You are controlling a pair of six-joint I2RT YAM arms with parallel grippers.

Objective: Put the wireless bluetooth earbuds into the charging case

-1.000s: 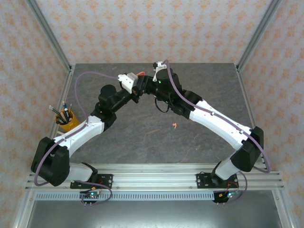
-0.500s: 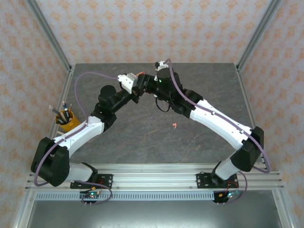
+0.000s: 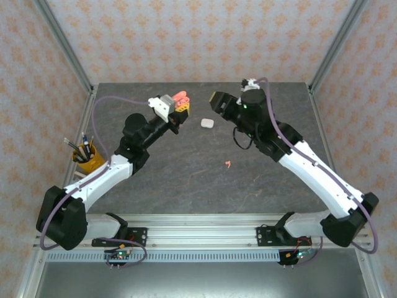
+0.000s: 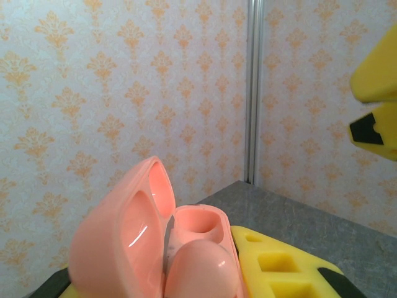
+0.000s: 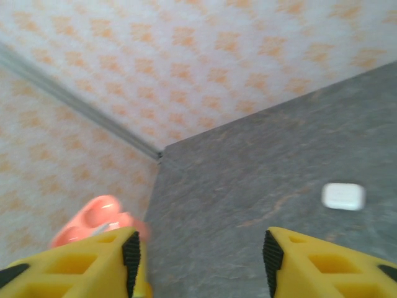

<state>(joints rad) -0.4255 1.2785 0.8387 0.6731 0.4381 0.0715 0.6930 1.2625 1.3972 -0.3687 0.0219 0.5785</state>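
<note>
My left gripper is shut on a coral-pink charging case, held above the back of the table. In the left wrist view the case stands with its lid open; one well is empty, and a rounded pink shape sits in front of it. My right gripper hangs open a short way right of the case, with nothing between its fingers. One small coral-pink earbud lies on the table's middle. A closed white case lies between the two grippers, also seen as the white case from the right wrist.
A yellow cup of pens stands at the table's left edge. Patterned walls and metal frame posts close in the back and sides. The arms' base rail runs along the near edge.
My right gripper has drawn back to the right, away from the pink case, and its jaws have widened. The white case on the table has come into sight. The left gripper keeps its hold.
</note>
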